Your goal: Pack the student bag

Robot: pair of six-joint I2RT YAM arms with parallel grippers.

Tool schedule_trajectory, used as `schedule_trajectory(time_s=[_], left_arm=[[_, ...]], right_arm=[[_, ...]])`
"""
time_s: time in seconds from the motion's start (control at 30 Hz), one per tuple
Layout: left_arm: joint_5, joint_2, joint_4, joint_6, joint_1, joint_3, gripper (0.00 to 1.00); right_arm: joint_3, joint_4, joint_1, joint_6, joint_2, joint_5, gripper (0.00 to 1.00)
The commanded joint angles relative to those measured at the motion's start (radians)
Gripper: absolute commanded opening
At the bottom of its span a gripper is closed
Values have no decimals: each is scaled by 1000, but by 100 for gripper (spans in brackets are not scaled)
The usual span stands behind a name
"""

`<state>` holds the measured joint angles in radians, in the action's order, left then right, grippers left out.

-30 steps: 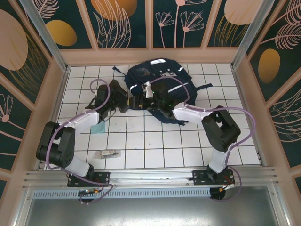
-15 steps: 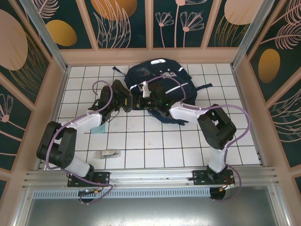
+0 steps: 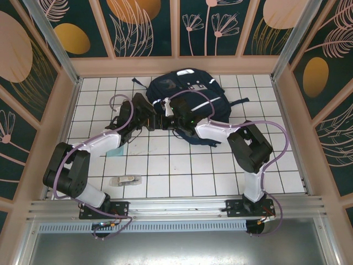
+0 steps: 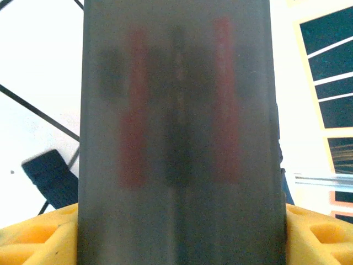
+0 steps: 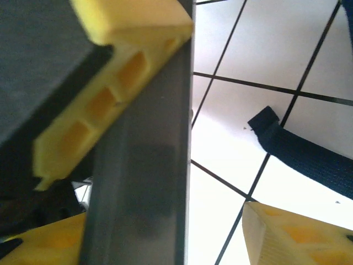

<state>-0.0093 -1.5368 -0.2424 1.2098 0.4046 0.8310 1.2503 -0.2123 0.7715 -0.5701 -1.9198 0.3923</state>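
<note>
The student bag (image 3: 190, 98), soft and floppy, lies at twelve o'clock on the table (image 3: 165, 165); a fabric edge looks the best hold. At its eight o'clock the left gripper (image 4: 182, 237) clamps a dark flat case (image 4: 176, 110). The right gripper (image 5: 165, 237) straddles the case's edge, jaws apart. A strap (image 5: 298, 149) trails beside them, and a wrapped packet (image 3: 124, 180) lies at seven.

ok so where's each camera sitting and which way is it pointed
Top external: fixed above and behind the bases, looking down on the tiled table and the student bag; left arm and right arm show whole.
Left wrist: on the left wrist, looking along the left claw; its yellow fingers flank a dark flat case.
Right wrist: on the right wrist, looking past the right claw at the table and a navy strap.
Shared: both wrist views see that case; the right one catches a left claw finger on it.
</note>
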Motion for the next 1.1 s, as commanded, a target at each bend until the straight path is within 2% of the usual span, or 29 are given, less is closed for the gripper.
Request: schedule_trajectory(time_s=[0.0,0.17,0.23,0.27,0.3,0.33,0.43,0.57,0.7,0.87,1.0,1.07], left_arm=[[57,35,-61,9,27,45,62],[65,28,-63,7,32,54,63],[68,26,-64,4,37,57,66],[71,24,-61,-2,38,60,74],[75,22,-59,-12,39,65,94],[74,23,-48,-21,39,72,99],[47,36,1,-86,39,109,99],[-15,79,73,-253,38,185,99],[9,58,163,-424,42,279,99],[99,-96,343,-645,111,474,98],[241,-254,437,-768,167,614,99],[164,-332,544,-863,219,720,99]], right_arm=[[26,10,11,26,-19,-55,56],[24,-25,9,25,-19,-32,32],[21,-36,8,30,-10,-21,26],[18,-38,5,33,-5,-14,24],[14,-39,1,33,3,-7,21],[9,-42,-5,32,11,1,20],[-27,-53,-37,14,54,19,19],[-102,-44,-112,11,166,19,17],[-181,3,-215,38,307,25,16],[-248,143,-408,76,492,25,12],[-291,251,-556,110,609,10,11],[-323,292,-629,123,664,8,12]])
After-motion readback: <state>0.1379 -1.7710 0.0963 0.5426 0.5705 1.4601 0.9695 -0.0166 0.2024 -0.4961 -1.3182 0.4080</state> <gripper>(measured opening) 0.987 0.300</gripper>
